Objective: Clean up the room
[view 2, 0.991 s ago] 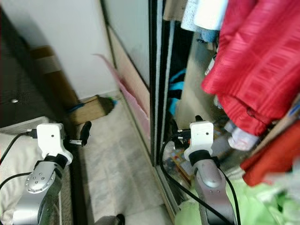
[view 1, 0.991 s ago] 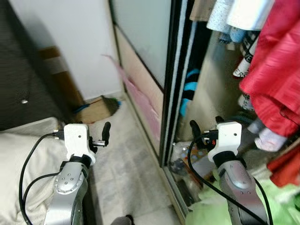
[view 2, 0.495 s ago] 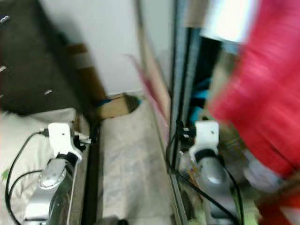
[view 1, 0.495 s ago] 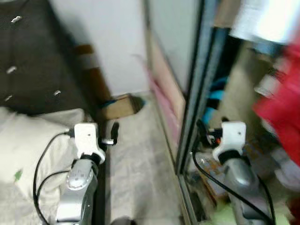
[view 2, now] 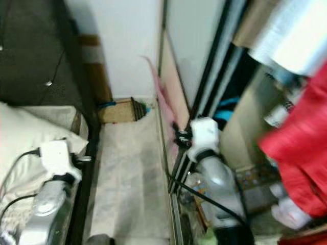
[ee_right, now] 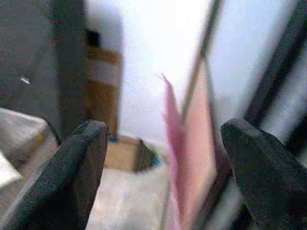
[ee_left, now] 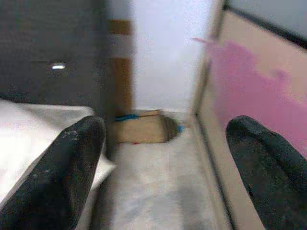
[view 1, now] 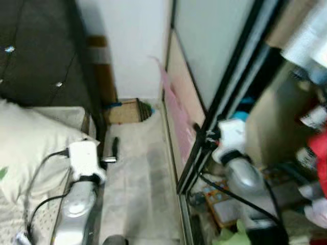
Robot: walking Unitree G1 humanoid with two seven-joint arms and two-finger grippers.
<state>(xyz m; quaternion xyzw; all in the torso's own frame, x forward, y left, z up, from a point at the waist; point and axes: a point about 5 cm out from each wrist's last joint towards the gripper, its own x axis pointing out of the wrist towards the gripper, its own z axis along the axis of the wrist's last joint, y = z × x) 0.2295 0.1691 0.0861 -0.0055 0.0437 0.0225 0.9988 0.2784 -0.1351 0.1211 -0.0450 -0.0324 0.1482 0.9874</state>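
Left wrist view shows the left end effector (ee_left: 165, 172) spread wide and empty, as is the right end effector (ee_right: 163, 175); both aim toward the cardboard box (view 1: 127, 111) beside the wardrobe door (view 1: 214, 61), likely clutter.

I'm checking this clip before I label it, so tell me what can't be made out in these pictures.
- Cardboard box at the wall: contents hidden by its flap, head views.
- Items on the wardrobe floor: blurred, partly behind the right arm.
- Hanging clothes: cut off by the frame edge.
- Pink sheet against the sliding door: too blurred to identify.
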